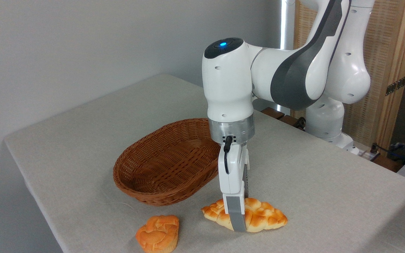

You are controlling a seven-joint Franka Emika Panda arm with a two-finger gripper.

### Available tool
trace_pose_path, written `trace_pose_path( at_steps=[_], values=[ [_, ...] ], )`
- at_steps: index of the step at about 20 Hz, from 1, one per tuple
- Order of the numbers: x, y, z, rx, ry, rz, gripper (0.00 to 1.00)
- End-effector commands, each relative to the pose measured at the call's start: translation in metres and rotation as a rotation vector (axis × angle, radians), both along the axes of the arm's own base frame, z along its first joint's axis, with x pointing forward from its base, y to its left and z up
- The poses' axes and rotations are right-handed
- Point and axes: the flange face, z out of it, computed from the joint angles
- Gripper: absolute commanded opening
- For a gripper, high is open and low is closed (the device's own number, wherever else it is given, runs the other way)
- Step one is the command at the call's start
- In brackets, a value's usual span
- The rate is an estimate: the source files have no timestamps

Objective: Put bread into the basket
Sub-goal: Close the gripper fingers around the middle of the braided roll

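Observation:
The bread [264, 216], a braided pale-yellow loaf with golden-brown bumps, lies on the table in front of the basket. The gripper [240, 220] points straight down over the loaf's middle. Its near grey finger [237, 218] stands in front of the loaf's front flank, down at table level. The far finger is hidden behind the loaf and the hand, so the jaws straddle the bread and look open around it. The loaf rests flat and undeformed. The oval brown wicker basket [146, 175] stands empty just behind and to the left of the gripper.
A small round orange bun [158, 233] sits near the table's front edge, left of the loaf. The table's front-left edge [44, 225] runs close to the bun. The robot's base [329, 130] and a wooden screen [389, 70] stand at the back right.

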Motion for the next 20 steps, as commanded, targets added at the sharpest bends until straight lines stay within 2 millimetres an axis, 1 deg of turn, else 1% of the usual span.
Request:
trace_pose_path(
  at_steps=[1,9,13,14,15,17,20],
  values=[
    [-0.003,-0.003,-0.006,-0.004,-0.004,-0.019,0.24],
    [-0.003,-0.003,-0.005,-0.004,-0.005,-0.019,0.24],
    [-0.002,-0.003,0.001,-0.04,-0.02,0.016,0.24],
    [-0.002,-0.003,0.001,-0.055,-0.021,0.025,0.22],
    [-0.002,-0.004,0.002,-0.075,-0.025,0.041,0.17],
    [-0.001,-0.004,0.006,-0.11,-0.036,0.067,0.17],
    [0.007,-0.004,0.022,-0.207,-0.078,0.145,0.18]
  ],
)
